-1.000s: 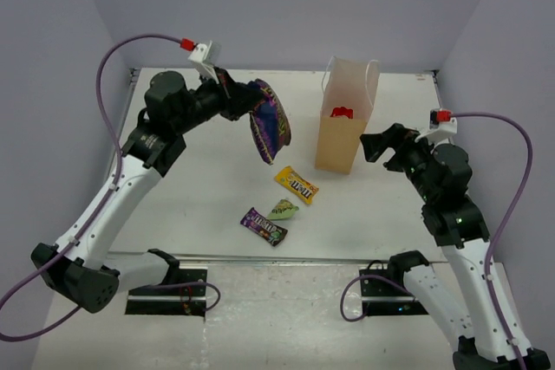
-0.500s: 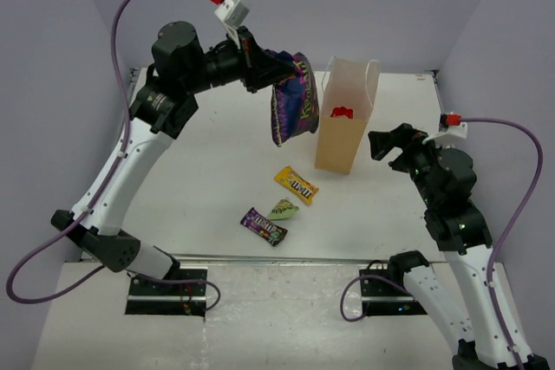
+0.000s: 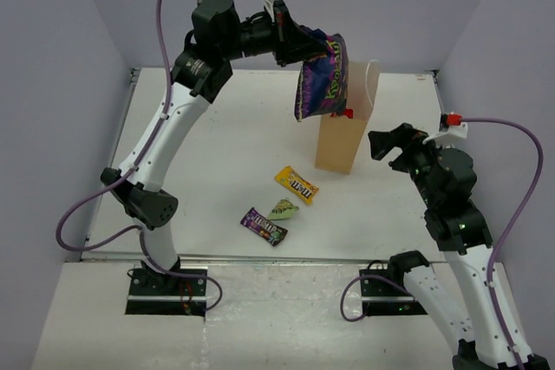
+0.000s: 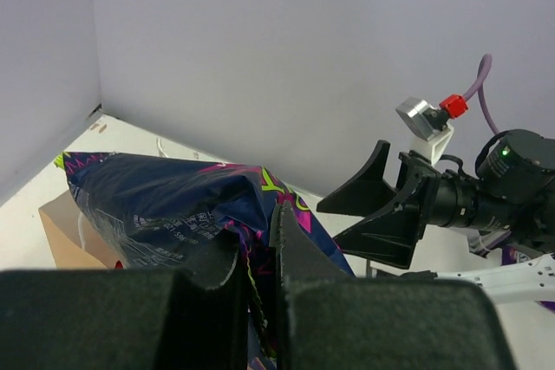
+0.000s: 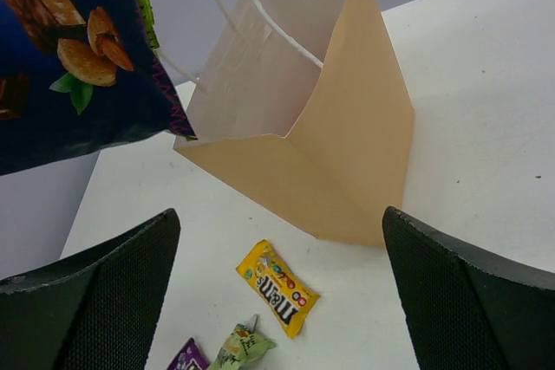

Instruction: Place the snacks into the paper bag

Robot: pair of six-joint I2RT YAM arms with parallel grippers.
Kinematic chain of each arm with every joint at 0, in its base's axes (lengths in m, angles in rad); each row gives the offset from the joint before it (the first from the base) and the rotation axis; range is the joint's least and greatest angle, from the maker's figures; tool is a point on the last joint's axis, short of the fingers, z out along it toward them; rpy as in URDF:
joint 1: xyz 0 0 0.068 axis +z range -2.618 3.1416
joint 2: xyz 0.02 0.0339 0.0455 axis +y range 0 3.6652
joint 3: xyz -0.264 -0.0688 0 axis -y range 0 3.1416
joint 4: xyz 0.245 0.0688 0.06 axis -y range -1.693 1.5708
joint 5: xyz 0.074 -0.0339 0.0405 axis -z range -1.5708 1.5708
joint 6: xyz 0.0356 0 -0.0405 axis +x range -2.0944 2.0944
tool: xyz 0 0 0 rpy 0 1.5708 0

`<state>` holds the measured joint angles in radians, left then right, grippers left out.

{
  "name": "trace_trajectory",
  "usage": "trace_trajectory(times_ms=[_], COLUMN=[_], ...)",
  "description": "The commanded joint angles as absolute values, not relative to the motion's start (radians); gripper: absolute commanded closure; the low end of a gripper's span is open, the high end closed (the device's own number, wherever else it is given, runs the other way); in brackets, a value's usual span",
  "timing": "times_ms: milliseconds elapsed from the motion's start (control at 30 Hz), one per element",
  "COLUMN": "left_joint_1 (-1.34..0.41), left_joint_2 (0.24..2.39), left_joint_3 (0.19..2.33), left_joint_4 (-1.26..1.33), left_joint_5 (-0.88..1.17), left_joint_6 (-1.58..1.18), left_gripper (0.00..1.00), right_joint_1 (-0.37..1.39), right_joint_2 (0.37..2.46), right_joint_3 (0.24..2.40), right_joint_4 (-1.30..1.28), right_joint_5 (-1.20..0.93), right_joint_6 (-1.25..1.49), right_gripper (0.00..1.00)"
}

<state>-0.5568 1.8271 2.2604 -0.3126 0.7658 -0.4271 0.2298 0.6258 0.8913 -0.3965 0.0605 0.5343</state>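
Okay, risk first. We see the left pincer point(image 3: 301, 43) clenched on the top edge of the large purple chip bag point(image 3: 322, 81), which hangs in the air over the left rim of the paper bag point(image 3: 339, 141). In our judgement the chip bag looks wide for that mouth. Lowered off-centre, it could snag the rim or a white cord handle point(image 5: 276, 25) and tip the paper bag over. Nothing steadies the bag: the right pincer point(image 3: 387, 148) is spread wide just beside it, grasping nothing.

The red crinkly bag point(image 3: 345, 113) already sits inside. The yellow M&M's pack point(image 3: 296, 185), small green packet point(image 3: 284, 210) and dark purple candy bar point(image 3: 264, 225) lie on the desk point(image 3: 217, 145).

Versus half a second ago, the chip bag has gone up and right, from beside the paper bag to above its rim. The right arm and the three desk packs haven't moved.
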Motion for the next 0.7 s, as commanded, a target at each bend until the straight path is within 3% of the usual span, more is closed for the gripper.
trace_trajectory(times_ms=[0, 233, 667], left_joint_1=[-0.557, -0.558, -0.558], left_joint_2=[1.828, 1.928, 1.971], left_joint_3=[2.370, 2.384, 2.335], left_joint_4=[-0.101, 0.047, 0.014], left_joint_5=[0.813, 0.882, 0.798], left_joint_6=[-0.454, -0.474, -0.420], left_gripper=[1.00, 1.00, 0.99], right_joint_1=[0.232, 0.232, 0.232], right_joint_2=[0.623, 0.624, 0.629], right_joint_3=[0.893, 0.885, 0.881], right_joint_4=[-0.374, -0.370, -0.364], right_joint_5=[0.055, 0.049, 0.037], right_joint_6=[0.541, 0.535, 0.537], right_gripper=[0.01, 0.01, 0.01])
